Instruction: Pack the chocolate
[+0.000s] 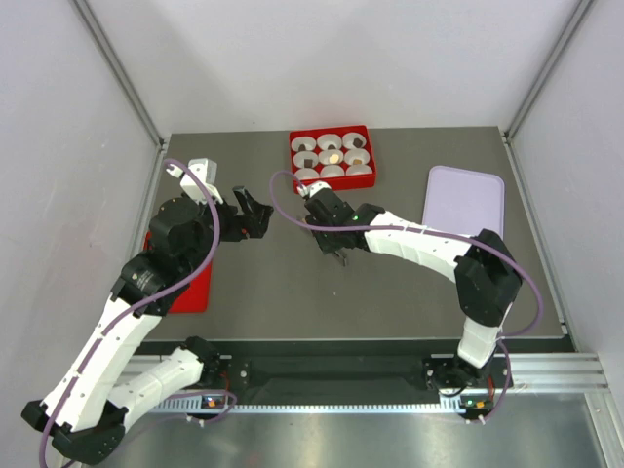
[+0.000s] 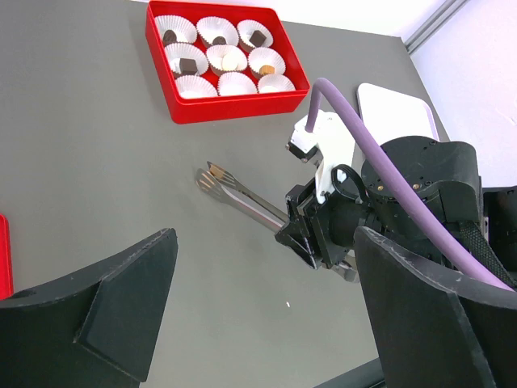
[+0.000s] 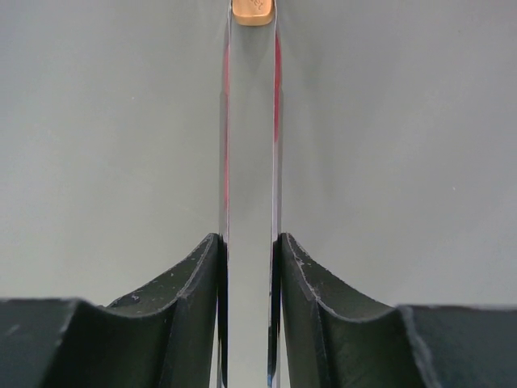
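My right gripper (image 1: 330,226) (image 3: 250,242) is shut on a pair of metal tongs (image 3: 225,162) (image 2: 238,198). The tongs point down at the grey table, and a light tan chocolate (image 3: 252,10) is pinched at their tips. The red box (image 1: 332,158) (image 2: 242,105) at the back holds white paper cups. Some cups hold dark chocolates (image 2: 188,65) and some tan ones (image 2: 266,69). My left gripper (image 1: 255,216) (image 2: 265,267) hangs open and empty to the left of the tongs, above bare table.
A lavender tray (image 1: 464,200) (image 2: 396,105) lies at the right of the table. A flat red lid (image 1: 195,283) (image 2: 2,259) lies at the left under my left arm. The enclosure's white walls stand on both sides.
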Robot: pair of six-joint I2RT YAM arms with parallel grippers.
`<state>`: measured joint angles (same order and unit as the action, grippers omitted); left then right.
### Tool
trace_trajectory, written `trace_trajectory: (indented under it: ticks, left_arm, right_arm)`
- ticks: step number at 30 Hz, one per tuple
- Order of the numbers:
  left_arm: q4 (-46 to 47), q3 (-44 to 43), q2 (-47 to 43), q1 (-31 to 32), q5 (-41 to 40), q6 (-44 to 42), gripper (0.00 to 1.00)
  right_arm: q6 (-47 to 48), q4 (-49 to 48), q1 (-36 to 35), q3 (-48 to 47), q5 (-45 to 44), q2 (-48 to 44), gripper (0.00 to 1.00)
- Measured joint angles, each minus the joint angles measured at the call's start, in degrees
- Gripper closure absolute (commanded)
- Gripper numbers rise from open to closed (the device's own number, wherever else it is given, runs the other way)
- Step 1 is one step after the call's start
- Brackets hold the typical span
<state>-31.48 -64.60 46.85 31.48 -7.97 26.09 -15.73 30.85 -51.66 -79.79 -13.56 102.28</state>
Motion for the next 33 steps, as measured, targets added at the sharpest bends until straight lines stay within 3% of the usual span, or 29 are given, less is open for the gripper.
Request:
trace_trajectory:
  ticks: [33]
  left_arm:
    - [0.0, 0.0, -0.3, 0.0, 0.0, 0.0, 0.05]
  right_arm:
    - [0.3, 0.7, 0.8, -3.2, -0.5, -1.8, 0.69]
